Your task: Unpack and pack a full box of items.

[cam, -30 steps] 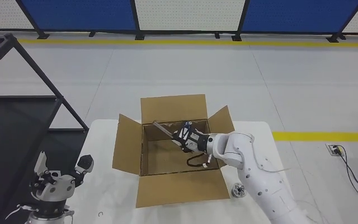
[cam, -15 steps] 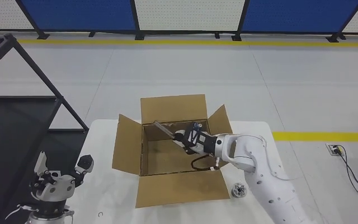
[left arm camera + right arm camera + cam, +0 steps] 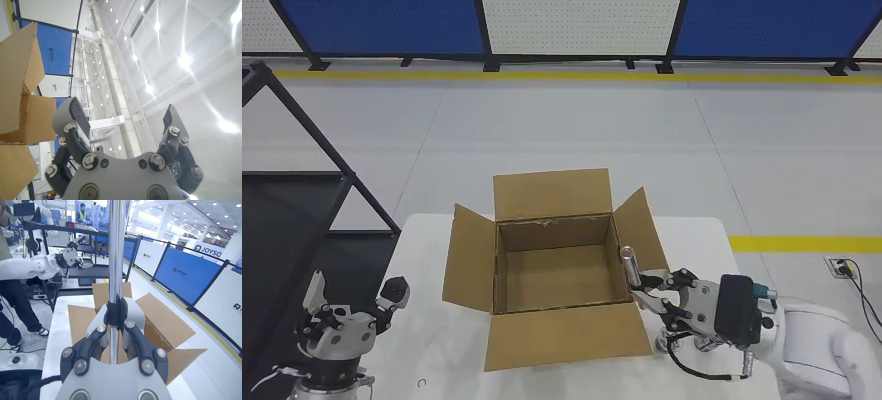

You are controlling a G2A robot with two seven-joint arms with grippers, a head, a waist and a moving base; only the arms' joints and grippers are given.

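Note:
The open cardboard box [image 3: 470, 262] stands in the middle of the white table, and its inside shows bare cardboard. My right gripper [image 3: 648, 292] is beside the box's right front corner, shut on a shiny metal rod [image 3: 628, 262] that points up past the right flap. In the right wrist view the rod [image 3: 115, 256] runs straight up from between the pads, above the box [image 3: 160, 325]. My left gripper [image 3: 354, 294] hangs off the table's front left, turned upward and open with nothing in it [image 3: 122, 113]. It also appears farther off in the right wrist view [image 3: 85, 252].
A black metal rack [image 3: 302, 200] stands left of the table [image 3: 432, 300]. A box flap [image 3: 19, 66] rises close to the left gripper. Blue and white fence panels [image 3: 572, 25] line the far side of the floor.
My right gripper has drawn back out of the box with the rod, from inside near the back wall to the box's right front corner. The left arm has stayed still.

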